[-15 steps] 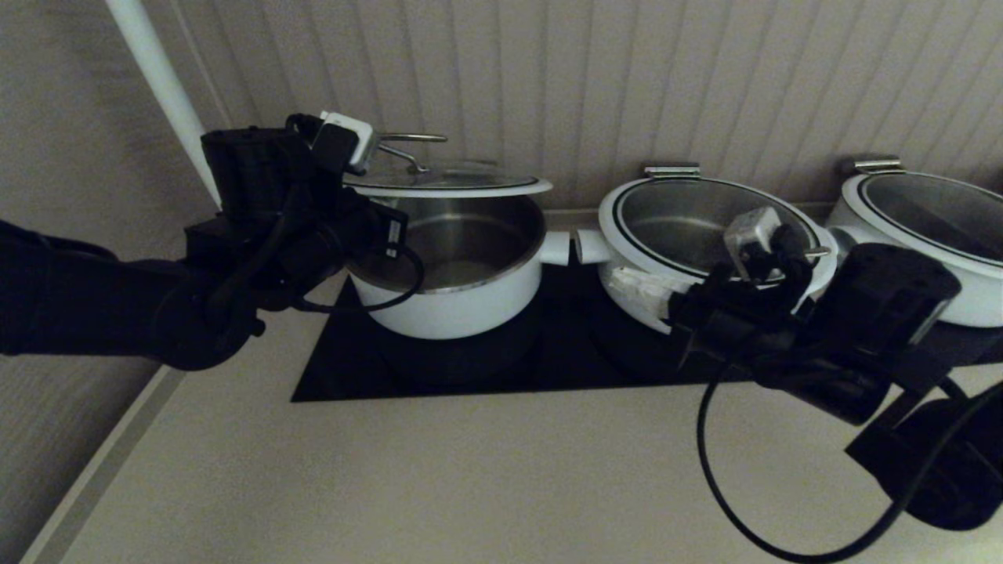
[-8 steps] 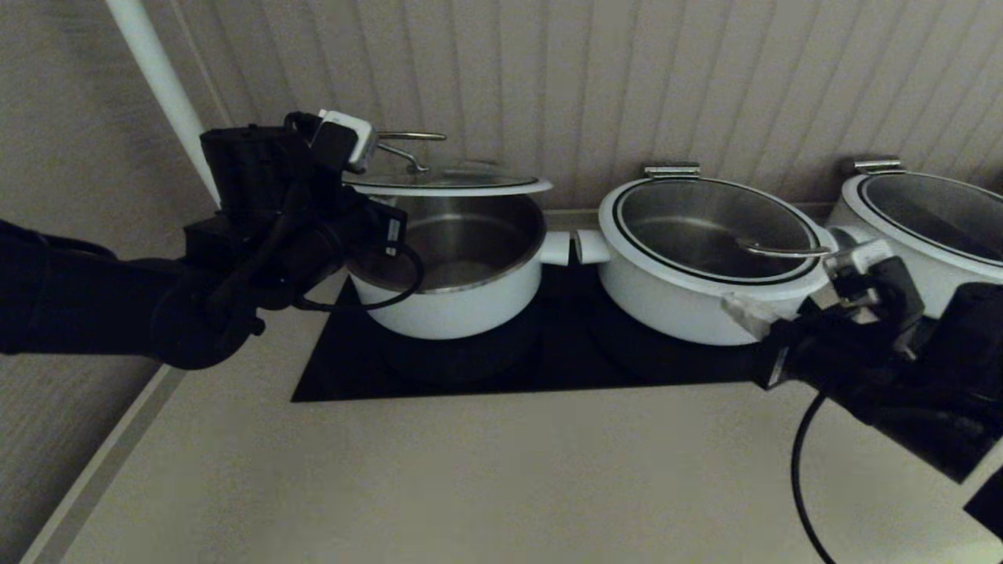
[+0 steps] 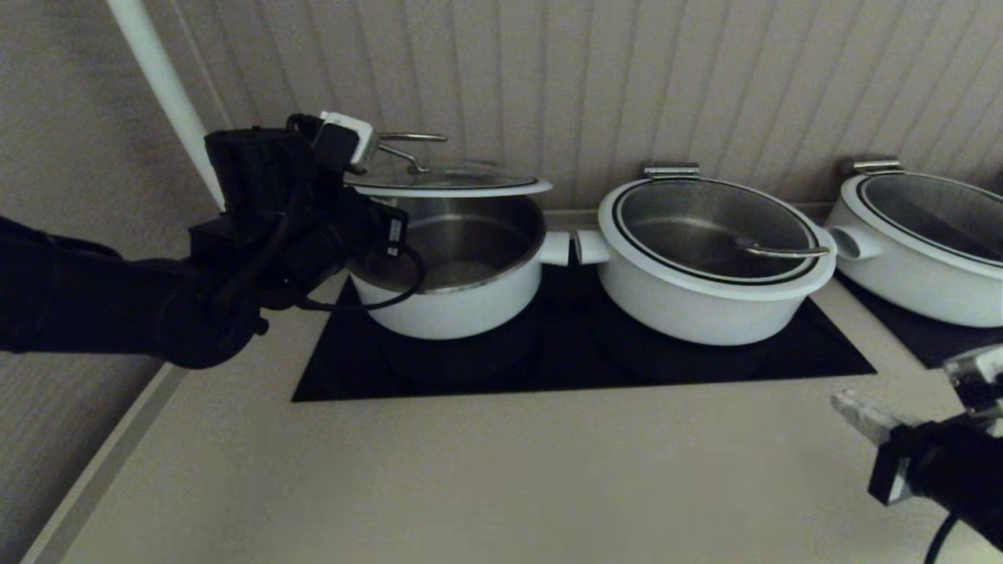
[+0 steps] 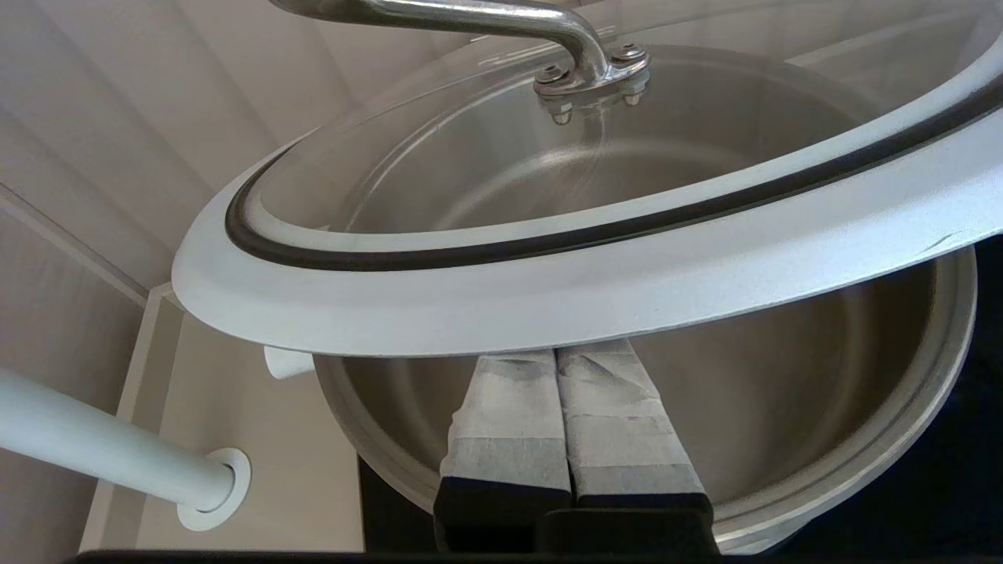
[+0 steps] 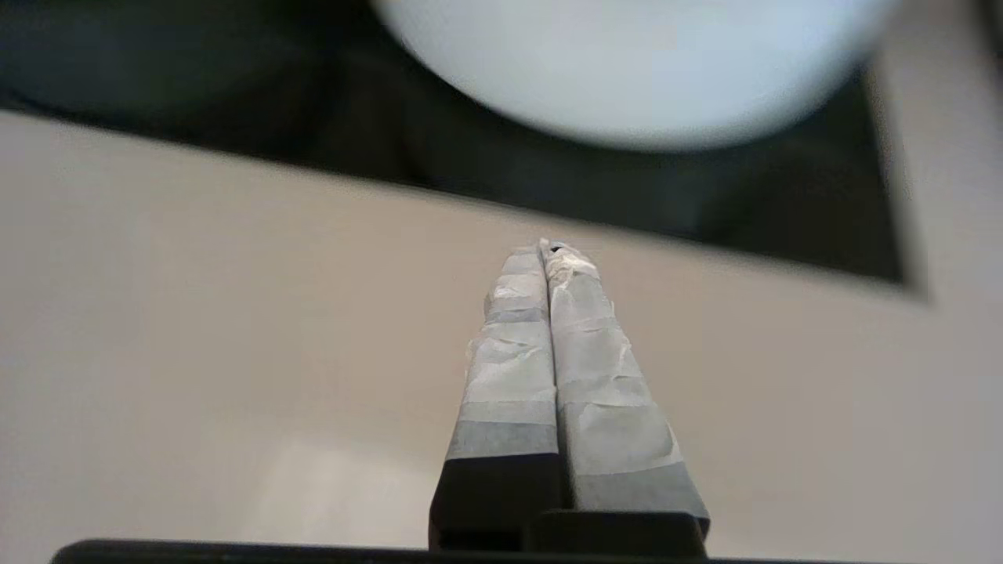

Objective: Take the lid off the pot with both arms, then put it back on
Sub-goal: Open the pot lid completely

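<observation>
Clear glass lid (image 3: 447,182), matt white rim; brushed-steel pot (image 3: 450,270) interior; glossy black hob (image 3: 548,360).

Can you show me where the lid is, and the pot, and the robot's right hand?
the lid (image 3: 450,182), head view, on its glass.
the pot (image 3: 454,301), head view, on its white wall.
right gripper (image 5: 546,249), right wrist view, fingertips.

Bulky black left arm (image 3: 117,305) with looping black cable, white block near its wrist, pale taped fingers (image 4: 509,415), right gripper (image 5: 546,258) taped likewise, black base
</observation>
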